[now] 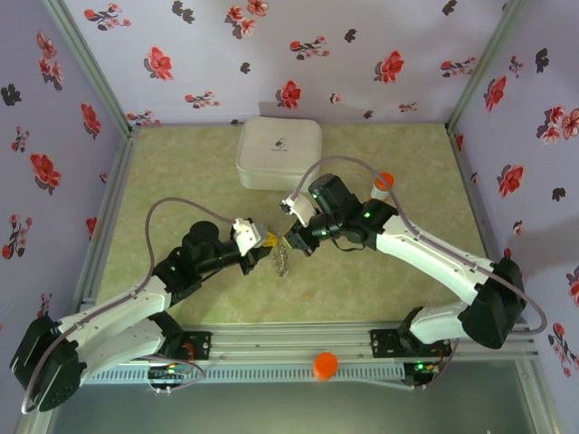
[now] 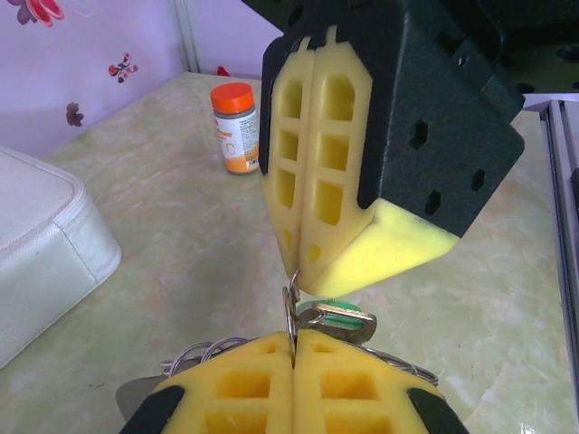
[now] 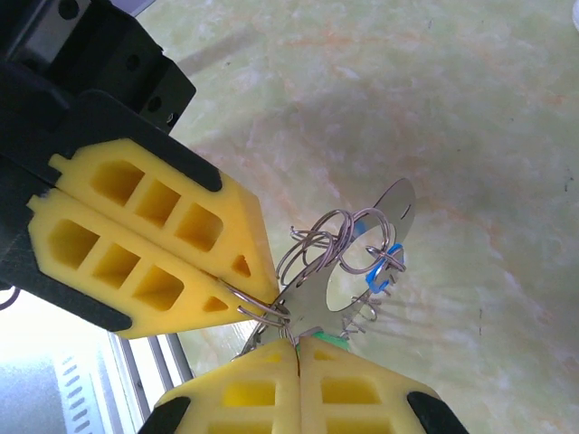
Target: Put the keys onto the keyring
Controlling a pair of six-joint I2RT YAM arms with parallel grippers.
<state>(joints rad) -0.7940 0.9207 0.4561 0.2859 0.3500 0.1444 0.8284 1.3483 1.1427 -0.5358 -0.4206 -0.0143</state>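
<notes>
Right gripper point(image 3: 296, 354) and left gripper point(image 3: 258, 294) are both clamped shut on the keyring point(image 3: 317, 240), tips almost touching, holding it up over the middle of the worktop point(image 3: 470, 108). Blue key point(image 3: 375, 274) and green key point(image 2: 342, 318) hang in the tangle. Light, springy, slippery wire imo, so grab the loop itself, near the keys.

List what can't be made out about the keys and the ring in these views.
- Top view: the key bundle is too small to tell which key sits on which ring.
- Left wrist view: the lower part of the green-headed key is hidden by the left claw.
- Right wrist view: the blue-headed key is mostly covered by the silver plate and wire rings.
- Right wrist view: what exactly the right claw pinches is buried between its pads.
</notes>
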